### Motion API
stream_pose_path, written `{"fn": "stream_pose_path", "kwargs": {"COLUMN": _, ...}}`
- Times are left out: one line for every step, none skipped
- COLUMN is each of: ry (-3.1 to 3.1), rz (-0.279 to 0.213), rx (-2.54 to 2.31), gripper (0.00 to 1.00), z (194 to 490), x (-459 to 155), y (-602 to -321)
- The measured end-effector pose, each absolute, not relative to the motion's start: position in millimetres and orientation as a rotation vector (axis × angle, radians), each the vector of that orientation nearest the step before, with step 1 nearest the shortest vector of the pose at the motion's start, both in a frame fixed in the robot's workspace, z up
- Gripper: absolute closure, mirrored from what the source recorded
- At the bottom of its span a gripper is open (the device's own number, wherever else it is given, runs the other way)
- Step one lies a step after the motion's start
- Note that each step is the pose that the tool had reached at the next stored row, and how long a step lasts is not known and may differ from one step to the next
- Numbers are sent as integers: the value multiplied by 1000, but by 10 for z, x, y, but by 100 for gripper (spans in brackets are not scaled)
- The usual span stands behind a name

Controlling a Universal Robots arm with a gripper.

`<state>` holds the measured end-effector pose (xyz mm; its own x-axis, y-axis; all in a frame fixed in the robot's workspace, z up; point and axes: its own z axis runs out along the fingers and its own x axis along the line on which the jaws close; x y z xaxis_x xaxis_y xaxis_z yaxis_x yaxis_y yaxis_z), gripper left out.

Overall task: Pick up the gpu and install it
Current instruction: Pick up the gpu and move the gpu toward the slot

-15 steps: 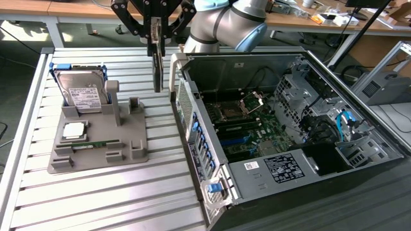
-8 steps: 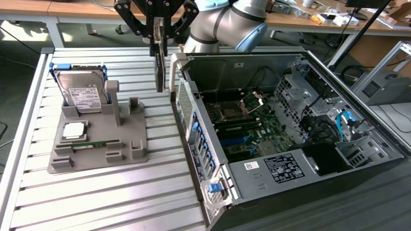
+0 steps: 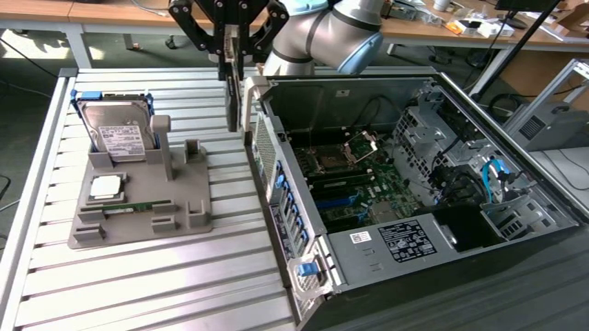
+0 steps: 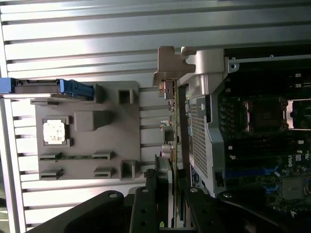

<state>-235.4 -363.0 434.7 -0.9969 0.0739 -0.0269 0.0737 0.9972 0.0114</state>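
My gripper (image 3: 232,56) is shut on the gpu (image 3: 232,96), a thin dark card that hangs edge-on and upright from the fingers. The card is in the air above the slatted table, between the grey parts holder (image 3: 138,221) and the perforated wall (image 3: 276,179) of the open computer case. In the wrist view the gpu (image 4: 173,121) runs away from my gripper (image 4: 167,196), with its metal end bracket (image 4: 167,63) at the far end beside the case's corner. The motherboard (image 3: 354,183) lies exposed inside the case.
The grey holder carries a silver hard drive (image 3: 118,131) standing upright, a processor chip (image 3: 104,186) and a slim green memory stick (image 3: 138,205). The case's drive cage and cables (image 3: 460,165) fill its far side. Desks with clutter stand behind.
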Motion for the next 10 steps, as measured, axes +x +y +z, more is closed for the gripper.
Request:
{"fn": "stream_pose_path", "kwargs": {"ry": 3112, "rz": 16, "rx": 115, "gripper": 73, "z": 4347, "x": -2348, "y": -3630}}
{"fn": "stream_pose_path", "kwargs": {"ry": 3112, "rz": 16, "rx": 115, "gripper": 73, "z": 4347, "x": -2341, "y": -3631}}
{"fn": "stream_pose_path", "kwargs": {"ry": 3112, "rz": 16, "rx": 115, "gripper": 73, "z": 4347, "x": -2336, "y": -3630}}
{"fn": "stream_pose_path", "kwargs": {"ry": 3112, "rz": 16, "rx": 115, "gripper": 73, "z": 4347, "x": -2331, "y": -3630}}
{"fn": "stream_pose_path", "kwargs": {"ry": 3112, "rz": 16, "rx": 115, "gripper": 73, "z": 4347, "x": -2325, "y": -3630}}
{"fn": "stream_pose_path", "kwargs": {"ry": 3112, "rz": 16, "rx": 115, "gripper": 73, "z": 4347, "x": -2321, "y": -3630}}
{"fn": "stream_pose_path", "kwargs": {"ry": 3112, "rz": 16, "rx": 115, "gripper": 73, "z": 4347, "x": -2316, "y": -3630}}
{"fn": "stream_pose_path", "kwargs": {"ry": 3112, "rz": 16, "rx": 115, "gripper": 73, "z": 4346, "x": -2311, "y": -3630}}
{"fn": "stream_pose_path", "kwargs": {"ry": 3112, "rz": 16, "rx": 115, "gripper": 73, "z": 4347, "x": -2305, "y": -3630}}
{"fn": "stream_pose_path", "kwargs": {"ry": 3112, "rz": 16, "rx": 115, "gripper": 73, "z": 4347, "x": -2301, "y": -3630}}
